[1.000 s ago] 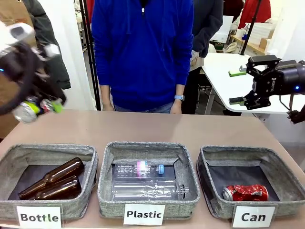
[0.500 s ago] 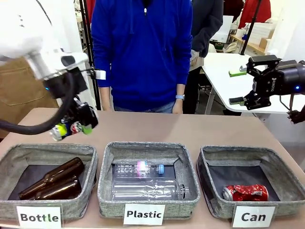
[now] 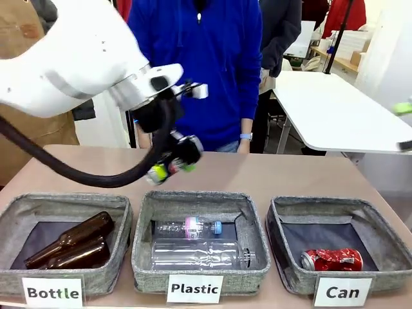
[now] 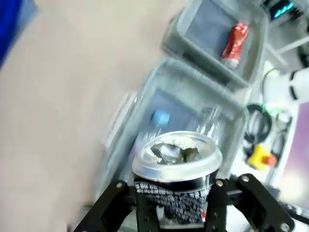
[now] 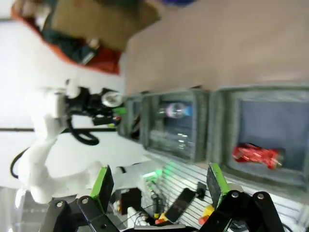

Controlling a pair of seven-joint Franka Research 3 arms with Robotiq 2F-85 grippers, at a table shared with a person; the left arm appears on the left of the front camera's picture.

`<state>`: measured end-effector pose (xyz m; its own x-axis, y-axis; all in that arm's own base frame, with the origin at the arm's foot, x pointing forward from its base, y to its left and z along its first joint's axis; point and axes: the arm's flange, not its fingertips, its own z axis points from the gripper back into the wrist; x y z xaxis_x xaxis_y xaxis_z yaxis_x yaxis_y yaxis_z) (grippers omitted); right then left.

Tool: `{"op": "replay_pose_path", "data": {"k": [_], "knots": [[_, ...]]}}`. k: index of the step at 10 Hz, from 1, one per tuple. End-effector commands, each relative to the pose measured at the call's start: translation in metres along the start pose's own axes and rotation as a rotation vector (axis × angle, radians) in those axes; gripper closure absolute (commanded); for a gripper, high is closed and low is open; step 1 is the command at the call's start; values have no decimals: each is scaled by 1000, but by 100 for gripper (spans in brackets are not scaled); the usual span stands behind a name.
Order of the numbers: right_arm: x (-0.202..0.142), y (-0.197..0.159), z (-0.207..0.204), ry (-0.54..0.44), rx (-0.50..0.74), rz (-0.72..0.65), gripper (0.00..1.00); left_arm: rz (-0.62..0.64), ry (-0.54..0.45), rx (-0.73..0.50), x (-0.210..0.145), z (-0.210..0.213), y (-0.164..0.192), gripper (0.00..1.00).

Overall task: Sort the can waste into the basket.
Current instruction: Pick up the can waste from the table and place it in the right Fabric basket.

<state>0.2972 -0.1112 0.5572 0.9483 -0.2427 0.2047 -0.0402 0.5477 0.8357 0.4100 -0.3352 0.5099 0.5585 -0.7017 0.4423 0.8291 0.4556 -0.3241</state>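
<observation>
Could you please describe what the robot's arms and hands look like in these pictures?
The left arm is glossy white and rounded, with a thick black cable looping beneath it. Its left hand is black with green pads. In the right wrist view, the right hand has black linkage fingers carrying green pads.

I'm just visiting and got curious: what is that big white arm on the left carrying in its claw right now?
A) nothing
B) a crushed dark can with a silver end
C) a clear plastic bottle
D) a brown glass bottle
B: the left gripper is clamped on the dark can, whose dented silver end faces its wrist camera.
</observation>
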Motion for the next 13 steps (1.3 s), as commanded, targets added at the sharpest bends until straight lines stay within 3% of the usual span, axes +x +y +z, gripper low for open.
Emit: {"op": "replay_pose_path", "data": {"k": [1, 3, 6, 7, 9, 13], "knots": [[-40, -41, 38, -69, -98, -37, 0, -100, -54, 19, 62, -31, -37, 91], [-80, -86, 57, -63, -200, -45, 0, -193, -46, -69, 118, -83, -89, 91], [-109, -135, 70, -183, -107, -146, 0, -173, 17, -153, 168, -176, -153, 91], [-99, -110, 68, -92, -166, -102, 0, -182, 19, -110, 181, -202, -162, 91], [-99, -110, 68, -92, -166, -102, 0, -173, 16, -36, 195, -232, -160, 91], [-99, -110, 68, -92, -166, -102, 0, -165, 43, -14, 190, -246, -150, 91]]}}
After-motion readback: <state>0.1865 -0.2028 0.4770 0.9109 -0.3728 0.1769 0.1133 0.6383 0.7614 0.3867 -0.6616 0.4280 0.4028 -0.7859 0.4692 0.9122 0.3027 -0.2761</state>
